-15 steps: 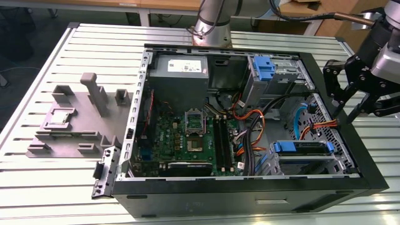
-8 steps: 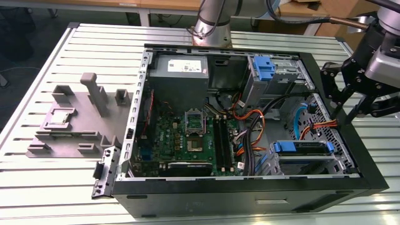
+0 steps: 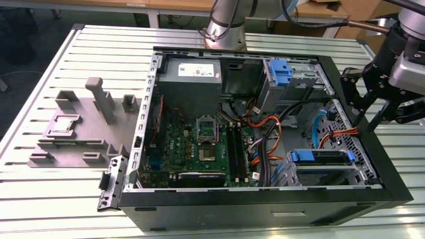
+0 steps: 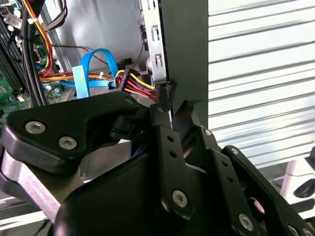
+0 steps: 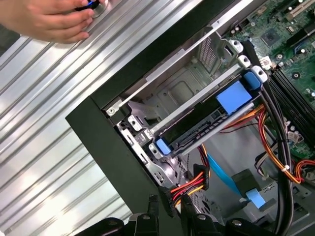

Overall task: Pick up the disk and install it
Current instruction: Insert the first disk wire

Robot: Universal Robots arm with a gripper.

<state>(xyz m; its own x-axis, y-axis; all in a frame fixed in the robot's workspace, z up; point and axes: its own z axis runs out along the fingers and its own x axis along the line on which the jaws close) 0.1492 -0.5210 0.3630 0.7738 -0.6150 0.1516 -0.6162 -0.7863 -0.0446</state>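
One disk (image 3: 322,157) sits in the drive cage (image 5: 182,91) at a corner of the open computer case (image 3: 265,209), blue carrier tabs showing. The gripper (image 4: 173,101) hangs at the case's side wall near the cage, clear of the disk, fingers (image 5: 153,214) slightly apart, gripping nothing. A person's hand (image 5: 49,19) rests on the table (image 3: 66,199).

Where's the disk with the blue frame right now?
In the exterior view the disk sits in the metal drive cage, in the computer case's near corner on the exterior view's right, across from the green motherboard.
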